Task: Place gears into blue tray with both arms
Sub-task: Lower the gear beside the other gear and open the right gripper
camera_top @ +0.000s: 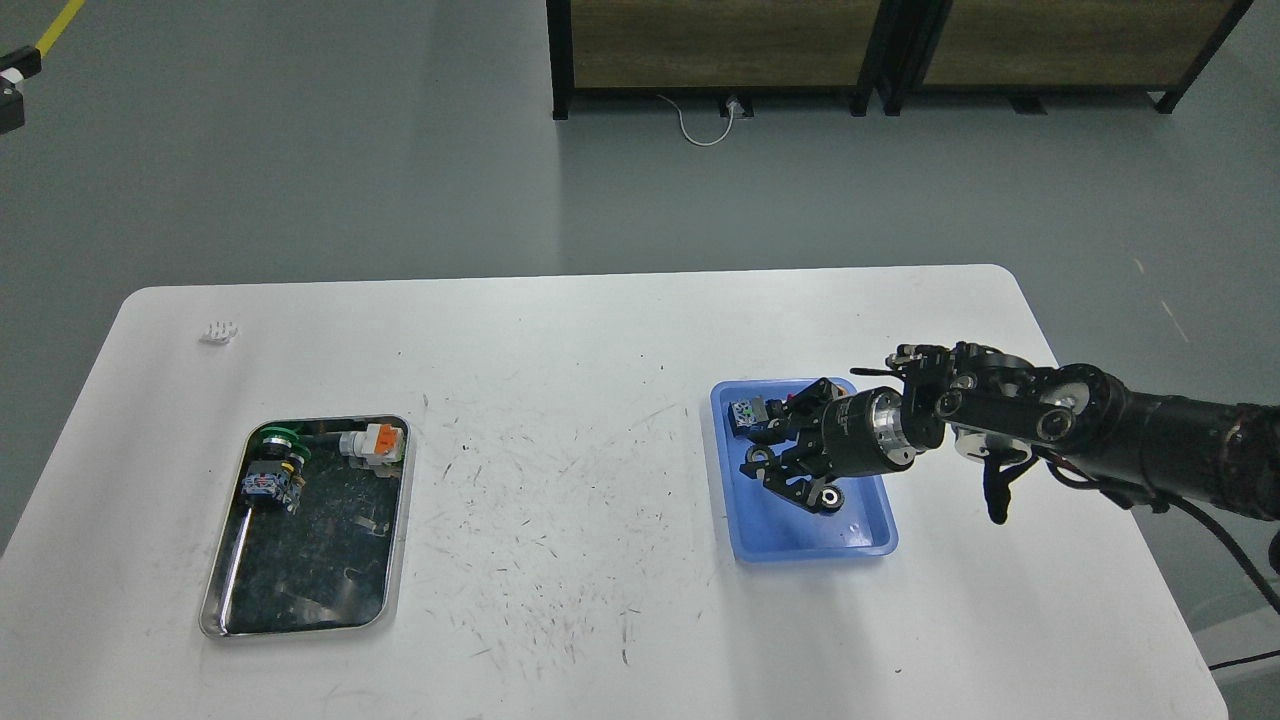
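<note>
The blue tray (pixel 870 535) lies on the right half of the white table. My right arm comes in from the right, and its gripper (pixel 790 450) hangs low over the tray's far half with its black fingers (pixel 762 462) mostly closed. A small dark part with blue and green marks (pixel 748 414) sits in the tray's far left corner, just beside the fingers. The gears are hidden; I cannot tell any apart from the dark fingers. My left arm is out of view.
A shiny steel tray (pixel 225 600) at the left holds a green-capped switch (pixel 280 445), a white and orange part (pixel 375 443) and a dark blue-marked part (pixel 268 487). A small white object (pixel 218 332) lies at the far left. The table's edge (pixel 1020 300) is behind my right arm.
</note>
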Robot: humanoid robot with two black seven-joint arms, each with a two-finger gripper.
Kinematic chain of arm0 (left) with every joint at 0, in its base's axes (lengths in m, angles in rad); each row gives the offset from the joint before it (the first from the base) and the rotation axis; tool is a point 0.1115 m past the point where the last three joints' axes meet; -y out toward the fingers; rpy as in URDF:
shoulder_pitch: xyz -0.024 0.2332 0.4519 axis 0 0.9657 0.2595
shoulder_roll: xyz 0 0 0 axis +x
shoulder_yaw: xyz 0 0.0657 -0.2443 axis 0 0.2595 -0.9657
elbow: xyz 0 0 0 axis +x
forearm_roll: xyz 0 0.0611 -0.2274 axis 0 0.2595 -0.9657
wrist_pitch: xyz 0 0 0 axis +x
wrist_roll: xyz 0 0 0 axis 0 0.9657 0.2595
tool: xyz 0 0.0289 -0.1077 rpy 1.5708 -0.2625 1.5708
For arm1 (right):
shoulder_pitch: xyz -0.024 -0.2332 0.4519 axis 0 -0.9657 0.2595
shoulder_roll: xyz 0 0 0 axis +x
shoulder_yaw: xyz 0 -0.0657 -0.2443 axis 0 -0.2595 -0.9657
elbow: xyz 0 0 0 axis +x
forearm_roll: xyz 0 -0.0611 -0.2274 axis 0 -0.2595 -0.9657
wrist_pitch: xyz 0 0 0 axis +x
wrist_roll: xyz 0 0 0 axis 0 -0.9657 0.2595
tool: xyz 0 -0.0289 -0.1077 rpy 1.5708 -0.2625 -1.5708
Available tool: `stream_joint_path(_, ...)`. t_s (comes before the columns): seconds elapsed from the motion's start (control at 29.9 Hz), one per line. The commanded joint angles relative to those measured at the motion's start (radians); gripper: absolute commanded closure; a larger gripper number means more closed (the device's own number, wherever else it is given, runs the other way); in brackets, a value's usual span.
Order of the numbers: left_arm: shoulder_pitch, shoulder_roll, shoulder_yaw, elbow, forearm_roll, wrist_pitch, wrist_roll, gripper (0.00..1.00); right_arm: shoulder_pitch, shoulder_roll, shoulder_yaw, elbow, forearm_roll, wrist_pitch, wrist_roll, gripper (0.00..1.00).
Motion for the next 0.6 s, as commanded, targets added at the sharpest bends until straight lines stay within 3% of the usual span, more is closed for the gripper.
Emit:
stream_joint_path(0.0, 0.000, 0.000, -0.002, 0.000, 0.000, 0.000, 0.000, 0.02, -0.032, 0.009, 0.000, -0.016, -0.018, 0.000, 0.000, 0.70)
stream_joint_path(0.2, 0.000, 0.000, -0.002, 0.000, 0.001, 0.000, 0.000, 0.02, -0.053, 0.018, 0.000, -0.030, -0.027, -0.002, 0.000, 0.66)
stream_joint_path(0.33, -0.001, 0.000, -0.002, 0.000, 0.001, 0.000, 0.000, 0.02, -0.053, 0.020, 0.003, -0.036, -0.026, -0.017, 0.000, 0.39)
stream_joint_path(0.47, -0.001, 0.000, -0.002, 0.000, 0.001, 0.000, 0.000, 0.02, -0.053, 0.020, 0.010, -0.036, -0.023, -0.049, 0.001, 0.18)
stream_joint_path(0.57, -0.001, 0.000, -0.002, -0.001, 0.000, 0.000, 0.002, 0.02, -0.053, 0.020, 0.043, -0.036, -0.020, -0.057, 0.001, 0.14)
